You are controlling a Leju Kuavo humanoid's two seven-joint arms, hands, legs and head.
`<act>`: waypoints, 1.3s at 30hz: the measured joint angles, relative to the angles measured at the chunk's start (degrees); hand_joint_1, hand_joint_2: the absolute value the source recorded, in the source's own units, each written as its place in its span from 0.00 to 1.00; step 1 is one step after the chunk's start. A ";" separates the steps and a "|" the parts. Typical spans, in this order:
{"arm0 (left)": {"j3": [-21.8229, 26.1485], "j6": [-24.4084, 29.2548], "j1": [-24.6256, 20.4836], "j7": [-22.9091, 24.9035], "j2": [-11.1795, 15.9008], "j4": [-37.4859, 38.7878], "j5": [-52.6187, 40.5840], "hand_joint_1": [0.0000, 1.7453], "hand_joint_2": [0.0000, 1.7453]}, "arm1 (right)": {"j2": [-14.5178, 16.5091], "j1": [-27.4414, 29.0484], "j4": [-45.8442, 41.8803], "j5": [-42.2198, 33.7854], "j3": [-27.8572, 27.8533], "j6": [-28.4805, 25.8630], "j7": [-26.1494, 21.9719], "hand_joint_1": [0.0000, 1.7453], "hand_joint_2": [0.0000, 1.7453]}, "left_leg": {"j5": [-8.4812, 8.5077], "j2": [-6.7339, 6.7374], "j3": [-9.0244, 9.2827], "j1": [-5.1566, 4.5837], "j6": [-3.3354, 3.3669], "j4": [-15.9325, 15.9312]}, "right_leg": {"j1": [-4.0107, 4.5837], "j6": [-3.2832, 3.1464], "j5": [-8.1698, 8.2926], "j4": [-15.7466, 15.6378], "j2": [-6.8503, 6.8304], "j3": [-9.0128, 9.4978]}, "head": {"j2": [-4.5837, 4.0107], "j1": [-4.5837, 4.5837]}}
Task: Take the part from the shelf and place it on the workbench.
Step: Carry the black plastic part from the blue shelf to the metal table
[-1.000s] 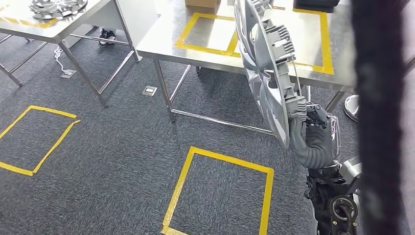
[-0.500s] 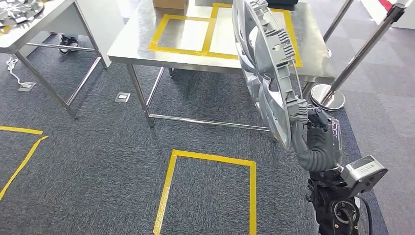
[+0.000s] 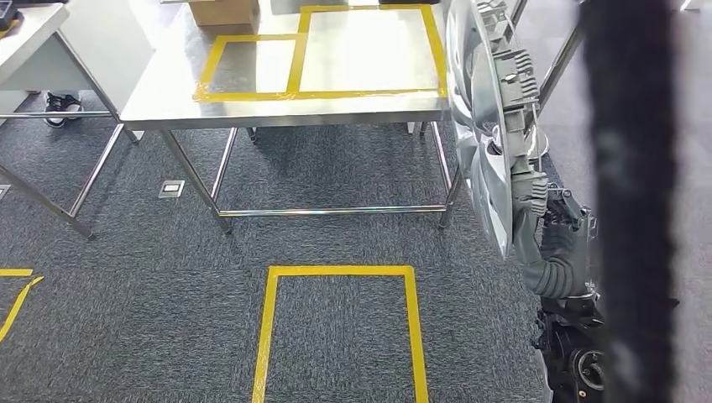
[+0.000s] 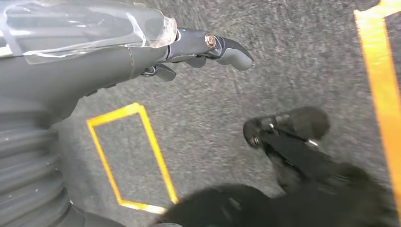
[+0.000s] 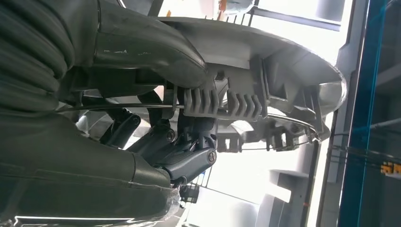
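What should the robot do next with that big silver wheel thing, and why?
Probably step closer to the workbench. The right hand grips the silver part upright by its rim, off the table's near corner, with carpet and a yellow floor square in front. The taped squares on top look free.

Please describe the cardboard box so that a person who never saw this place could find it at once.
Look at the steel workbench ahead of the robot, its top marked with yellow tape rectangles. The cardboard box stands at the far edge, just behind the smaller left rectangle. It is the only brown thing on that shiny grey top.
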 joint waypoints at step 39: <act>0.03 -0.50 -0.09 1.30 0.53 0.00 -1.94 0.00 1.00 | -24.51 -17.93 34.55 41.52 -10.53 -11.82 16.50 1.00 1.00 | 7.29 -1.30 3.75 -0.42 1.78 -11.15 | 0.20 1.77 0.25 -0.33 1.82 0.31 | 0.01 -0.04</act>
